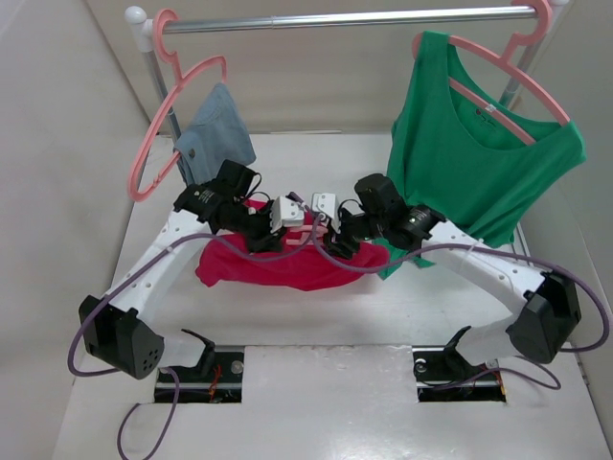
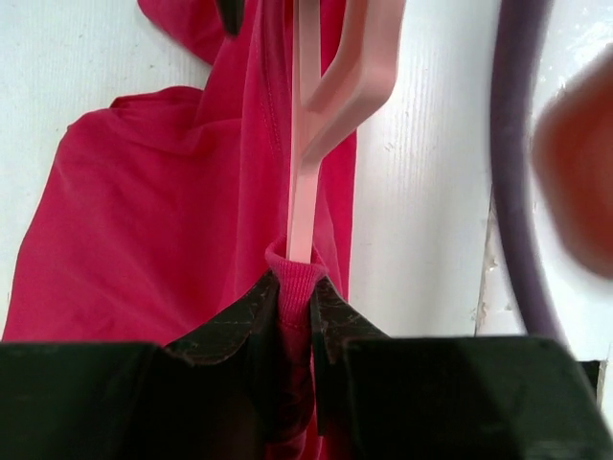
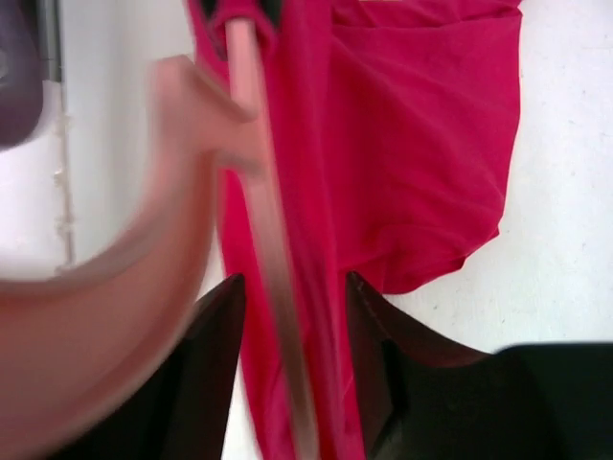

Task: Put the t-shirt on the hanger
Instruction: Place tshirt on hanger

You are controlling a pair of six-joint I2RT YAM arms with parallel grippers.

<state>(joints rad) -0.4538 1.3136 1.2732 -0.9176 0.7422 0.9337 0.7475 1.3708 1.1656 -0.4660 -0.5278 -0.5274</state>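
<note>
Where your two end effectors meet nose to nose, the t-shirt (image 1: 278, 268) hangs crumpled directly beneath them above the white counter (image 1: 316, 383), with most of the crimson cloth spread under the left end effector (image 1: 295, 222) and on its outer side. A fold of green fabric touches the shirt's edge just under the right end effector (image 1: 330, 235).

Up beyond the right one hangs the green top (image 1: 460, 163) on its own pink hanger (image 1: 498, 91), hooked over a metal rail (image 1: 345, 17). Beyond the left one a blue-grey cloth (image 1: 215, 134) hangs with another pink hanger (image 1: 158, 125). A purple cable (image 1: 287, 251) loops from arm to arm across the shirt, just below both end effectors.

In the left wrist view, the left end effector (image 2: 292, 287) is clenched on a ribbed edge of the t-shirt (image 2: 144, 240). The hanger (image 2: 305, 192), thin and pink, runs straight ahead from that pinch, one end tucked into the gripped cloth.

In the right wrist view, the right end effector (image 3: 292, 287) is released: its jaws stand apart on either side of the hanger (image 3: 263, 192) bar and a strip of the t-shirt (image 3: 421, 144). The curved hook is a pink blur to their left.

Both arms rise from the near edge, elbows spread wide, forearms angling inward and low over the counter.
</note>
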